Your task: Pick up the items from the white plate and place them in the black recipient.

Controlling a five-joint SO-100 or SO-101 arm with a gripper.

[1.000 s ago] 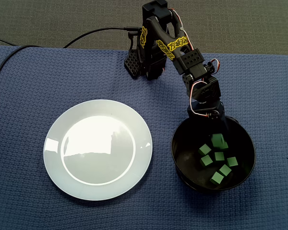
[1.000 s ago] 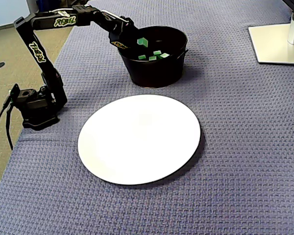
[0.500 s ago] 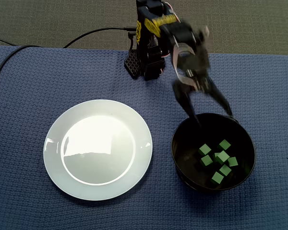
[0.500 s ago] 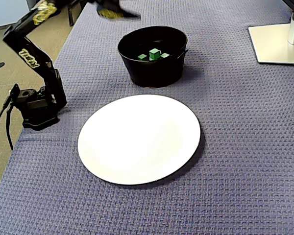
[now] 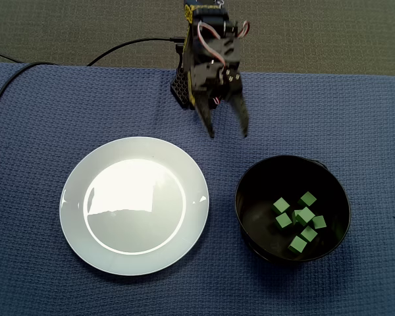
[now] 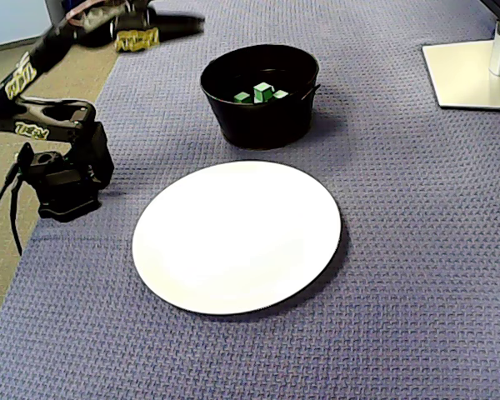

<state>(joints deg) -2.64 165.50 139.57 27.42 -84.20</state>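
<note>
Above cloth [image 5: 52, 99], tool [image 5: 228, 135] jaws apart; arm lettering [image 6: 21, 82] unreadable.

Bright even light, glare on white plate [image 5: 118, 197], moving arm blurred.

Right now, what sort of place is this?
Probably an office or hobby desk: a blue woven cloth as tabletop cover, what looks like a white monitor-stand base at one edge, and a small desktop robot arm.

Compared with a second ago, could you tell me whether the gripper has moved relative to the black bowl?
Yes. The gripper has withdrawn from the rim of the black bowl, up the picture toward the arm base, and is open.
</note>
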